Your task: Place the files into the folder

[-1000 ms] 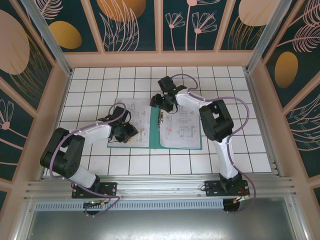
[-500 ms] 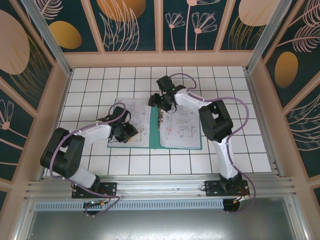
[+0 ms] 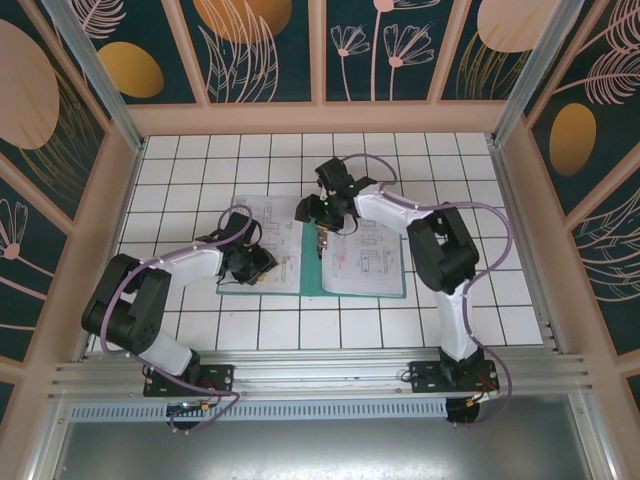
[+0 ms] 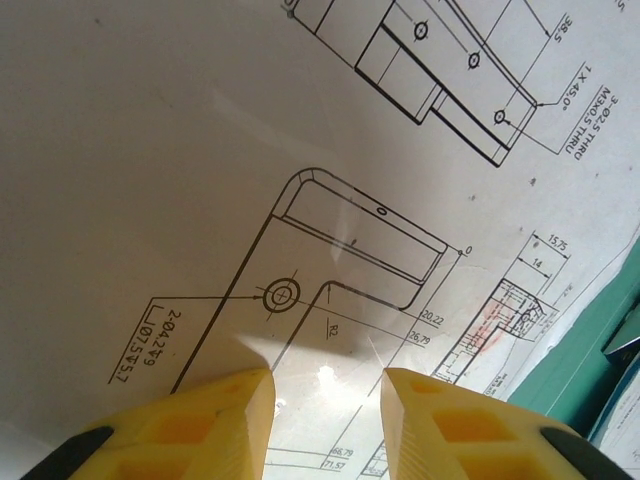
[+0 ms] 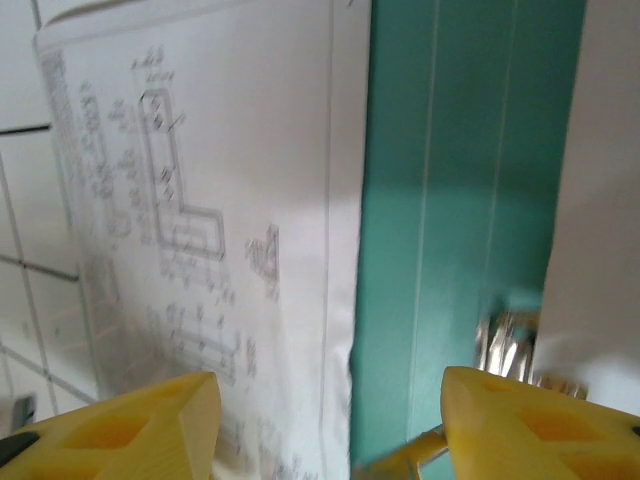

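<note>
The dark teal-green folder (image 3: pixel 311 275) lies open in the middle of the table. White printed files cover its left half (image 3: pixel 270 222) and its right half (image 3: pixel 365 262). My left gripper (image 3: pixel 250 263) is low over the left sheet (image 4: pixel 330 200), open, with nothing between its yellow fingers (image 4: pixel 235 400). My right gripper (image 3: pixel 318 210) hovers at the far end of the spine, open wide. Below the right gripper (image 5: pixel 330 405) are the teal spine (image 5: pixel 460 180), the metal clip (image 5: pixel 508 345) and the edge of the left sheet (image 5: pixel 240 200). The cyan-blue sheet is hidden.
The white tiled table (image 3: pixel 200 170) is ringed by a wooden frame (image 3: pixel 320 118) and patterned walls. An aluminium rail (image 3: pixel 300 372) runs along the near edge by both arm bases. A strip of teal cover (image 4: pixel 575 365) shows at the sheet's right edge.
My right gripper has shifted slightly left and nearer along the spine, and its elbow has swung to the right. The left arm has stayed put.
</note>
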`<state>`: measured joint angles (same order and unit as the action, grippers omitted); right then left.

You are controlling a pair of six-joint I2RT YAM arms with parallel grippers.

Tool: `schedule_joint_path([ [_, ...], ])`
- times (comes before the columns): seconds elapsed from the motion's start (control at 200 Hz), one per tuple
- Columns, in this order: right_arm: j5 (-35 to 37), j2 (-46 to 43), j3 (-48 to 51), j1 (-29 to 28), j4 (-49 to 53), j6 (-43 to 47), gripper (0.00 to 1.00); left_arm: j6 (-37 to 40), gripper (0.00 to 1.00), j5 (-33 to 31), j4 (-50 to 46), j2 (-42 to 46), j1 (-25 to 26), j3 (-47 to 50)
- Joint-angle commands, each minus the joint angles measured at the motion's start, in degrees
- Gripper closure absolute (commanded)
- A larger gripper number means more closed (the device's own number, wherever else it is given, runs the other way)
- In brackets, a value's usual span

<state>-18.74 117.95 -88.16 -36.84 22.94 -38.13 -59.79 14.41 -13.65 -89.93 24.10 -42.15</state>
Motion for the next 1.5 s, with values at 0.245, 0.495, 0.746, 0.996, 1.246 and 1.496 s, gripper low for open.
schedule_joint_path([
  [0.245, 1.83, -17.86, 15.5, 2.16, -4.73, -7.06, 0.39, -5.02, 0.65, 1.69, 2.82, -1.58, -0.02, 2.88],
  [0.495, 0.79, -29.98, 29.78, 9.53, -11.75, -15.66, 0.41, -12.58, 0.65, 3.24, 8.53, -0.25, 1.66, 4.63],
  [0.746, -2.06, -35.06, 37.91, 12.83, -15.84, -22.52, 0.42, -17.88, 0.65, 4.32, 12.09, -2.01, 7.96, 2.77],
  [0.996, -4.35, -34.75, 42.71, 12.84, -23.29, -30.12, 0.45, -18.21, 0.65, 5.57, 15.3, -7.16, 13.54, -0.8],
  [1.246, -5.66, -28.92, 40.56, 12.52, -28.16, -33.78, 0.52, -13.69, 0.66, 5.6, 13.1, -13.19, 14.39, -6.28],
  [1.496, -3.79, -24.13, 35.88, 12.83, -26.42, -32.86, 0.53, -13.97, 0.66, 6.07, 13.98, -13.87, 14.75, -6.51],
])
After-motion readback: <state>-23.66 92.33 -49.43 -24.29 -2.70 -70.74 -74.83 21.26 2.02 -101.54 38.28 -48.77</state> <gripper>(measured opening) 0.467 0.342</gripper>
